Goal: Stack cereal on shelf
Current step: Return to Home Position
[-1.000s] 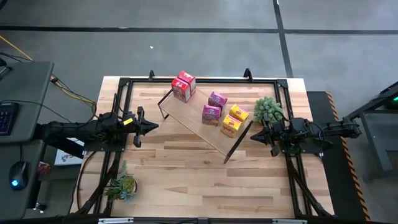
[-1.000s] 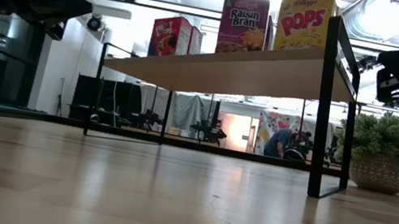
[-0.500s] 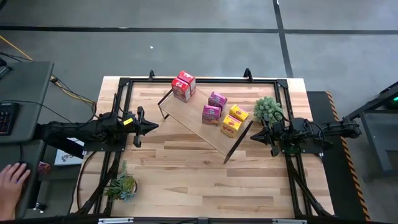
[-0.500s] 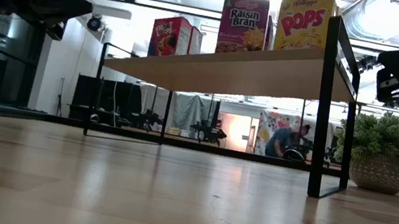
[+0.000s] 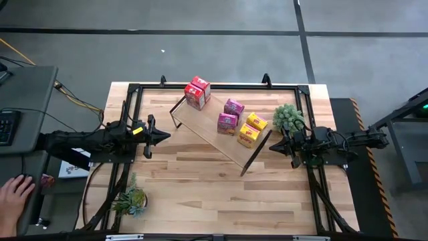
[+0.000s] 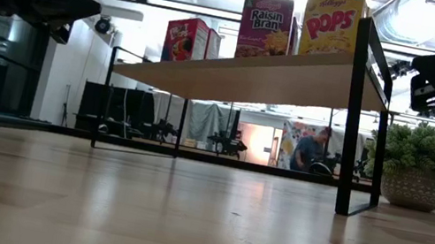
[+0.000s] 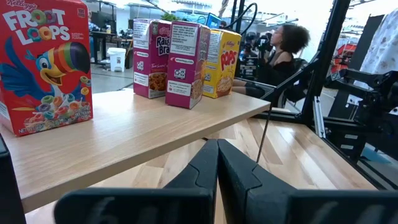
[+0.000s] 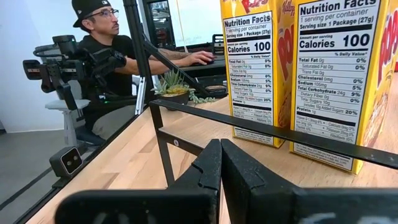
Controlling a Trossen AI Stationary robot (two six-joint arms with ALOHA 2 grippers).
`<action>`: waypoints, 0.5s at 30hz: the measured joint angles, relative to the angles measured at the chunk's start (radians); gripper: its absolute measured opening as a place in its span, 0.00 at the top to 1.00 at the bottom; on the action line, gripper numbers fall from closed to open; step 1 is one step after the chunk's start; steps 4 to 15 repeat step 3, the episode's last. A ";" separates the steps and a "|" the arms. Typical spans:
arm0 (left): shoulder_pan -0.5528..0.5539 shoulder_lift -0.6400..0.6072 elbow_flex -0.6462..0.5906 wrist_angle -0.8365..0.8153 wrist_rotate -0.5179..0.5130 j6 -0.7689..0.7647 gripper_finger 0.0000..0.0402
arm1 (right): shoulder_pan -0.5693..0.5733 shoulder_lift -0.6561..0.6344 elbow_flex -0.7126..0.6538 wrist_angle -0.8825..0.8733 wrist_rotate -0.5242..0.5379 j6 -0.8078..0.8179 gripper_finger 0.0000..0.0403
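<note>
Light-wood table (image 5: 200, 194), black frame along its edges. The shelf (image 5: 208, 124) sits diagonally across the far half, its board raised on dark end frames.

The left gripper (image 5: 165, 136) hovers near the table's left edge, fingers pressed together with nothing between them. The right gripper (image 5: 273, 146) hovers at the right edge, just beside the shelf's nearer end frame, likewise clenched and empty.

All cereal stands upright on the board:
- red boxes (image 5: 197, 92) at the far end
- magenta boxes (image 5: 231, 115) mid-board
- yellow boxes (image 5: 251, 130) at the near end (each colour's boxes side by side)

A potted plant (image 5: 289, 118) stands beside the right gripper.
</note>
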 joint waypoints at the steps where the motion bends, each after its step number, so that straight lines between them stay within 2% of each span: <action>1: 0.000 0.000 0.000 0.000 0.000 0.000 1.00 | 0.000 0.000 0.000 0.000 0.000 0.001 1.00; 15: 0.000 0.000 0.000 0.000 0.000 0.000 1.00 | 0.000 0.000 0.000 0.000 0.000 0.002 1.00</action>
